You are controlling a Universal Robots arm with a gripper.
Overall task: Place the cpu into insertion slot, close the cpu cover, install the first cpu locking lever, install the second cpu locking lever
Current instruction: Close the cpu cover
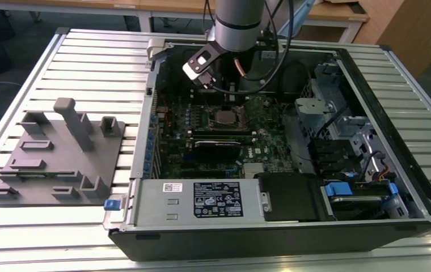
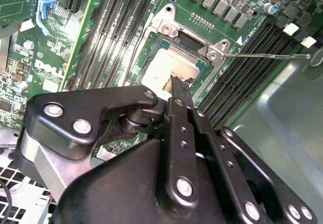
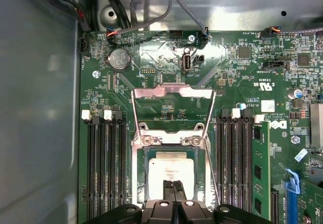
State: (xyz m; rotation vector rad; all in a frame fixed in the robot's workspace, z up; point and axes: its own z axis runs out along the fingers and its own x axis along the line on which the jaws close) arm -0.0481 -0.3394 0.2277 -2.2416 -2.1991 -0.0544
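Note:
The cpu (image 3: 171, 169) lies flat in the insertion slot (image 3: 142, 163), its pale silver top showing; it also appears in the second wrist view, cpu (image 2: 162, 65). The cpu cover (image 3: 172, 89) is swung open behind the slot, with the green board visible through its cut-out. My gripper (image 3: 173, 185) is shut with nothing between its fingers, and its tips sit just over the chip's near edge, gripper (image 2: 175, 85). A thin locking lever (image 2: 267, 56) sticks out sideways, unlatched. In the exterior view the arm (image 1: 235, 22) reaches down over the insertion slot (image 1: 223, 118).
The green motherboard (image 1: 200, 158) lies inside an open computer case (image 1: 397, 113). Black memory slots (image 3: 106, 168) flank the socket on both sides. A silver power-supply box (image 1: 197, 199) sits at the case's front. A grey fixture block (image 1: 56, 153) stands on the slatted table at the exterior view's left.

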